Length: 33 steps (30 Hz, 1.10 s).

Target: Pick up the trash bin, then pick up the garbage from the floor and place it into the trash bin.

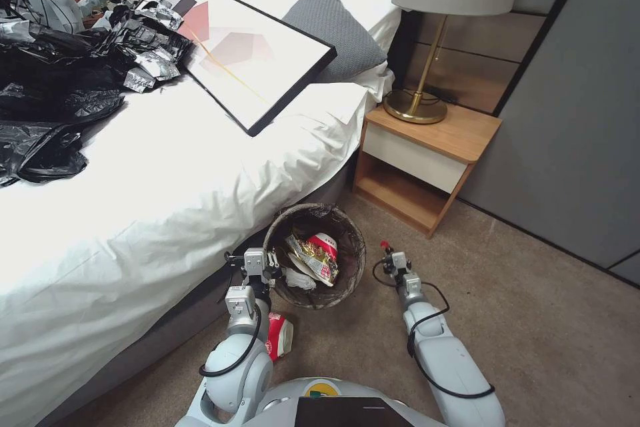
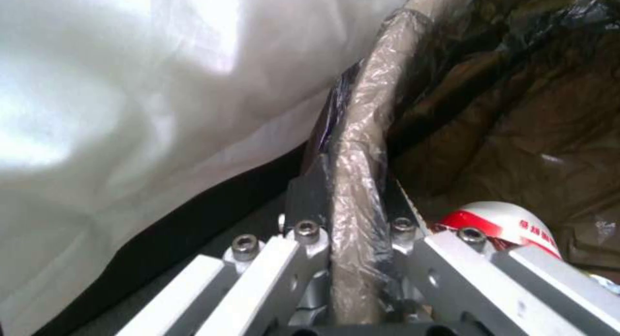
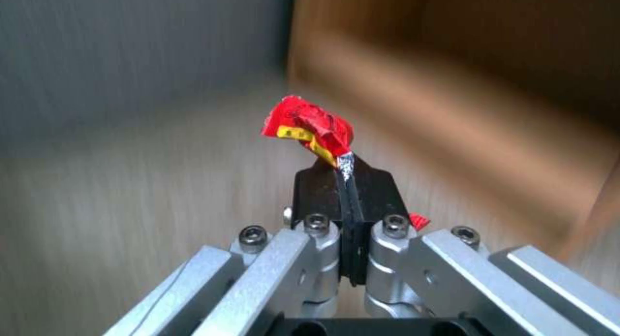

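The left gripper (image 1: 265,260) sat low and left of centre in the head view, its jaws clamped on the near-left rim of the trash bin (image 1: 347,273); in the left wrist view the left gripper (image 2: 352,200) had its two dark fingers pressed on either side of the bag-wrapped rim (image 2: 358,147), with the white bedsheet (image 2: 129,108) filling the left of that frame. The bin stood at centre-bottom of the head view, close against the side of the bed (image 1: 167,213), above the carpeted floor (image 1: 533,320). Inside it lay a red-and-white paper cup (image 1: 325,242), a yellow snack wrapper (image 1: 312,257) and a white crumpled tissue (image 1: 298,279). A second red-and-white cup (image 1: 279,338) lay on the carpet just below the bin, beside the left arm. The right gripper (image 1: 389,254) hovered just right of the bin, lower centre-right in the head view, closed narrow on a small red-and-yellow scrap of wrapper (image 3: 310,125) that stuck up from between its fingertips in the centre of the right wrist view. A wooden nightstand (image 1: 427,160) stood at centre-right of the head view with a lamp (image 1: 427,27) on it, and black plastic bags (image 1: 53,100) were heaped on the bed at upper left.
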Motion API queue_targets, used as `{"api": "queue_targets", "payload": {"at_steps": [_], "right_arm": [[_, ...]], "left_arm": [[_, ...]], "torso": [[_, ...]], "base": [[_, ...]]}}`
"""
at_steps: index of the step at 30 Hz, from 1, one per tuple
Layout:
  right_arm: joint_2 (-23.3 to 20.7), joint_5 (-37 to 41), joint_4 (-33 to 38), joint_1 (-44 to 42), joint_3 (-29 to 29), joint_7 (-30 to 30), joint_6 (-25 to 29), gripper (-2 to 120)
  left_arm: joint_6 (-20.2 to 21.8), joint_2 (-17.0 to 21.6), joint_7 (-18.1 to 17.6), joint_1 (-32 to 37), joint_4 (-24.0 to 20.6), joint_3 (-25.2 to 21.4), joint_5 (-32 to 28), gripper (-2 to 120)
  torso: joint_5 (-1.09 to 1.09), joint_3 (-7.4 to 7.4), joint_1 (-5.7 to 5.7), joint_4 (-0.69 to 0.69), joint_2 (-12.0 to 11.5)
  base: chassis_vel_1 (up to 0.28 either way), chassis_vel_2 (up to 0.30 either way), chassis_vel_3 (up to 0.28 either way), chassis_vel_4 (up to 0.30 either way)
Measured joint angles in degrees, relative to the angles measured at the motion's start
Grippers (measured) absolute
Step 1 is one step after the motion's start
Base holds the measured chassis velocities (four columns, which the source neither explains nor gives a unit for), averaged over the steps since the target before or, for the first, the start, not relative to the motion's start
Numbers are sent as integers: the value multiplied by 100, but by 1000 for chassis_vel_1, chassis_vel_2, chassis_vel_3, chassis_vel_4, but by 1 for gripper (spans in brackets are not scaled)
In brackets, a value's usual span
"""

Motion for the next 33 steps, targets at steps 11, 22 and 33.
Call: {"api": "queue_targets", "payload": {"at_steps": [11, 22, 33], "right_arm": [[-168, 591, 2500, -646, -81, -657, 584, 0], [-412, 1736, 4288, -885, -934, -2380, 822, 0], [-495, 1790, 4321, -915, -1396, -2424, 712, 0]], "left_arm": [[40, 7, -2, 17, 41, 31, 2, 2], [81, 20, 1, 18, 50, 47, -7, 2], [84, 15, 1, 12, 61, 72, -4, 2]], "torso": [[-1, 0, 0, 0, 0], [-1, 0, 0, 1, 0], [-1, 0, 0, 1, 0]], "base": [[0, 0, 0, 0], [0, 0, 0, 0], [0, 0, 0, 0]]}}
